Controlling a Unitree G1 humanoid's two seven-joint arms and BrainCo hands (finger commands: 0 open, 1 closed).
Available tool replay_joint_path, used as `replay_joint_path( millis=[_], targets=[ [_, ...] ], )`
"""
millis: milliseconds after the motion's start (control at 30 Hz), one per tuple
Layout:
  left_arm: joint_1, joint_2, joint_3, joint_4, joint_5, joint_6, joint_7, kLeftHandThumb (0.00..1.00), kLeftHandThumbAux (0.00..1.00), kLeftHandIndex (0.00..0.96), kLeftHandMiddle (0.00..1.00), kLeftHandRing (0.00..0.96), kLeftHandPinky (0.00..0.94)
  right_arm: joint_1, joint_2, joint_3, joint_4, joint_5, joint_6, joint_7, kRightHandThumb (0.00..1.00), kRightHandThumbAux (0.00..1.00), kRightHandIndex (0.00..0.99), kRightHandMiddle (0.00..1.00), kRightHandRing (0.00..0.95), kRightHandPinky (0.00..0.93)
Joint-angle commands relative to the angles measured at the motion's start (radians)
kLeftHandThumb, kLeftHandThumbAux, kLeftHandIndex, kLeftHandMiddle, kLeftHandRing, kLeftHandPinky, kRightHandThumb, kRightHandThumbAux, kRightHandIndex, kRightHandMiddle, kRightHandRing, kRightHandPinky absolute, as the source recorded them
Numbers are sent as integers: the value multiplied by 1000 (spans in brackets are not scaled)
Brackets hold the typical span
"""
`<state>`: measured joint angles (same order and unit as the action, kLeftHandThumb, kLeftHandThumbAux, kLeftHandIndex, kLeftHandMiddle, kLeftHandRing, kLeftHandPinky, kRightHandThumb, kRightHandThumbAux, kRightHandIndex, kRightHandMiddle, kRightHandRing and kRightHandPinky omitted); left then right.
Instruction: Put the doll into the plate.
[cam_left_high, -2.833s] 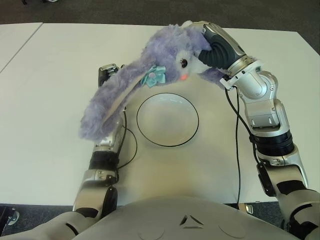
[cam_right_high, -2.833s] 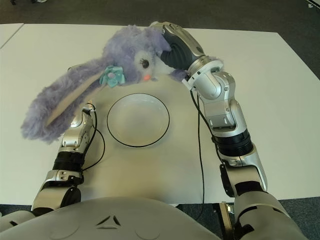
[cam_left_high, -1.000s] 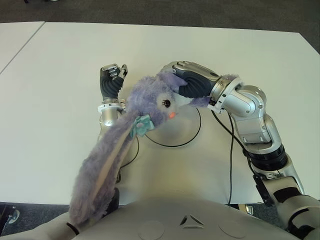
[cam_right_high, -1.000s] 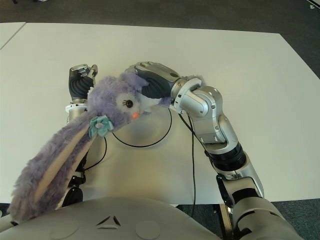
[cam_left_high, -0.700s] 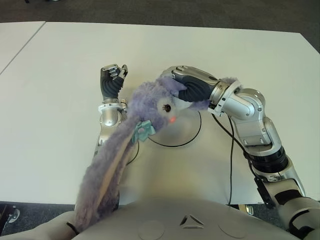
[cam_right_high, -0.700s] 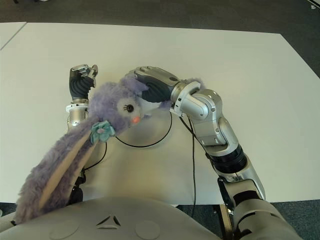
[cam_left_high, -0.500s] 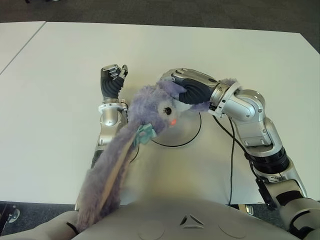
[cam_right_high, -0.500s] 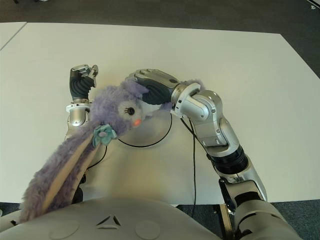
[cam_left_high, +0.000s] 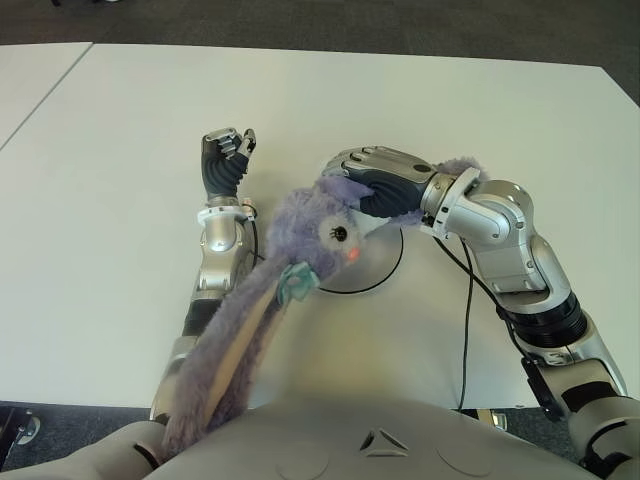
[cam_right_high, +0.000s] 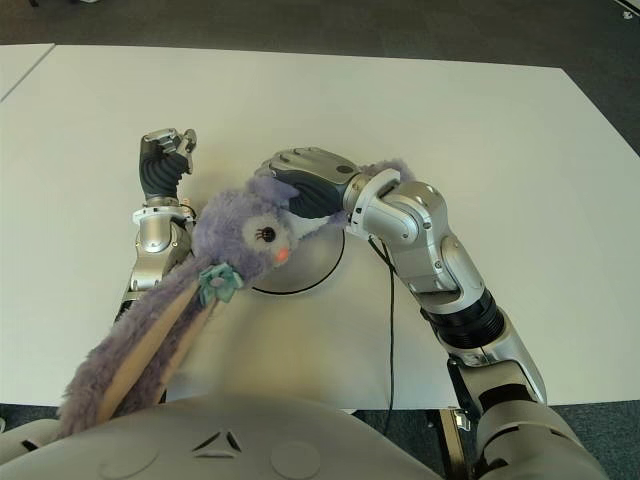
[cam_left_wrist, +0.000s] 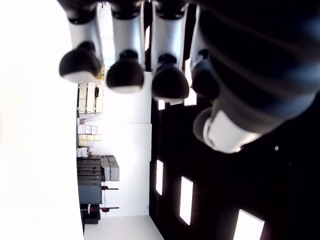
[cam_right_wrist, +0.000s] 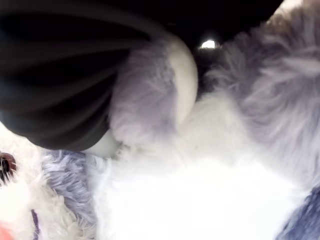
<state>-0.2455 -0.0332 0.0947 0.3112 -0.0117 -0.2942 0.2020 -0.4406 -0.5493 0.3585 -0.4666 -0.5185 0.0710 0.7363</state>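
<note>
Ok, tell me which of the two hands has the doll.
The right hand: it is clamped on the purple doll over the plate. The left hand shows left of the doll, fingers curled on nothing.

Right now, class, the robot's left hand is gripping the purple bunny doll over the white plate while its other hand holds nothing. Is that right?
Not quite: the right hand grips the purple bunny doll over the white plate, as both eye views show. The left hand holds nothing, its fingers curled, beside the plate on the robot's left.
</note>
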Motion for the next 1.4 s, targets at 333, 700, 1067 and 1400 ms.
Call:
replay_joint_path(
  millis=[333,700,1067,1400],
  targets=[
    [109,-43,-8,67,-2,-14,2,479,730,763,848,842,845,35,16,-19,36,36,-50,-42,648,567,223,424,440,438],
    [114,-42,-10,64,-6,-17,-5,486,731,777,855,850,854,43,15,-25,79,83,-110,-57,618,453,38,216,327,405],
    [110,-40,-10,67,-19,-19,-18,498,727,777,858,856,859,-17,-62,-18,152,138,-228,26,671,301,1,12,31,68],
    [106,-37,-8,75,-25,-23,-22,495,724,771,852,851,854,-53,-87,-19,259,148,-384,13,615,189,0,0,0,1]
  ],
)
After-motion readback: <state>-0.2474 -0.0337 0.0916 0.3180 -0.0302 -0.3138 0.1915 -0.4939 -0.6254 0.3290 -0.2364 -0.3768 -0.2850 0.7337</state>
